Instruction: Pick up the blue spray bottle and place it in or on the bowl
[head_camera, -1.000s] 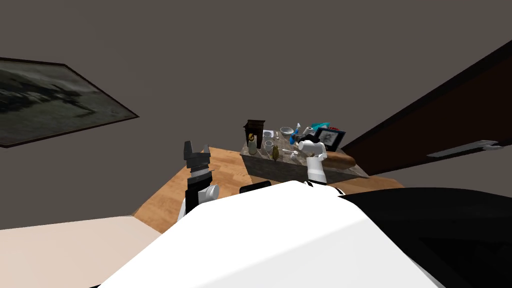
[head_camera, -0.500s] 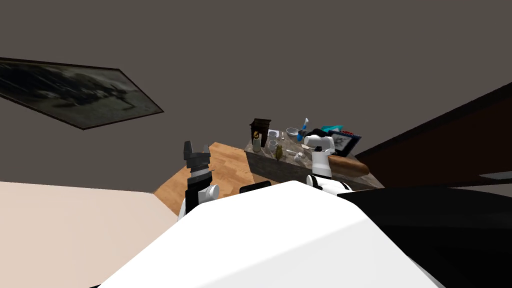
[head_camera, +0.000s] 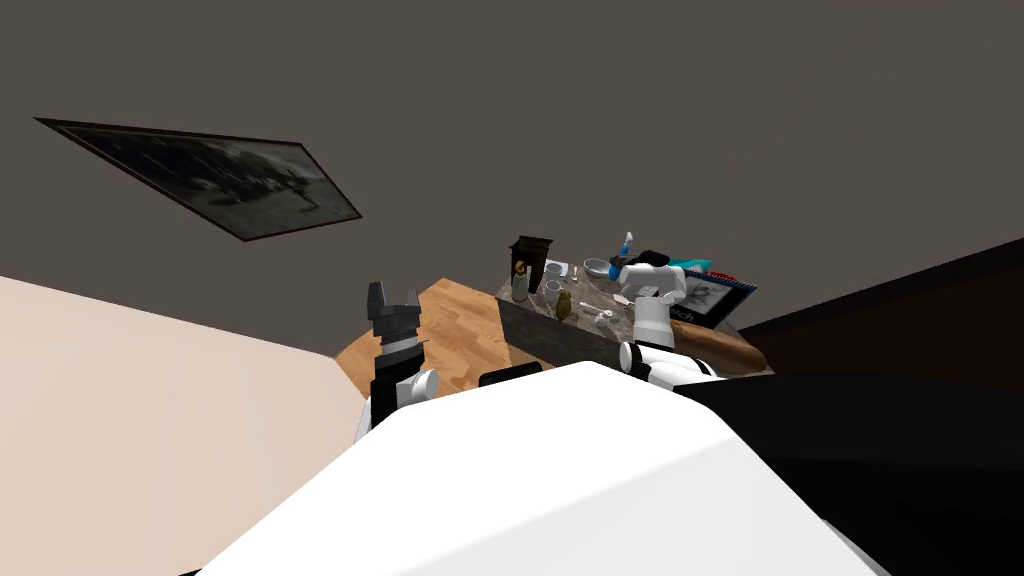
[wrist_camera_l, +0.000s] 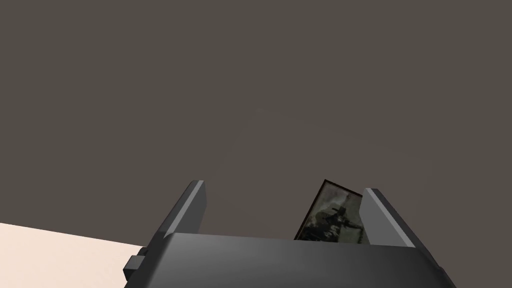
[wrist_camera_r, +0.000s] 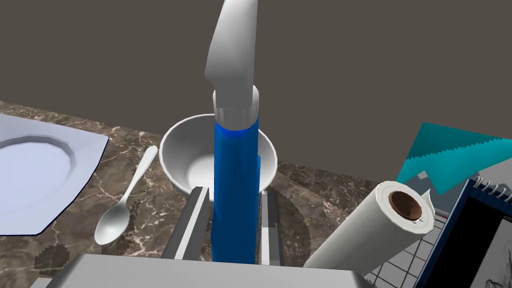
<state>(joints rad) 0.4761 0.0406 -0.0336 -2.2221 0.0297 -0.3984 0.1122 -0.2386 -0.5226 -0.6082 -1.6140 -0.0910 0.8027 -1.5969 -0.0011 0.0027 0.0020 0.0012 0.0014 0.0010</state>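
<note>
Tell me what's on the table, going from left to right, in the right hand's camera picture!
White plate → spoon → bowl → paper towel roll → spiral-bound book.

Brown marbled worktop (wrist_camera_r: 150, 220). On it, standing upright, a white paper roll (wrist_camera_r: 370, 230) with a brown core. Just beside the roll, a spiral-bound pad (wrist_camera_r: 470, 235); behind the roll, a teal sheet (wrist_camera_r: 450, 152). Well apart from the roll, a grey spoon (wrist_camera_r: 122, 202), and farther still, a pale plate (wrist_camera_r: 30, 172).
</note>
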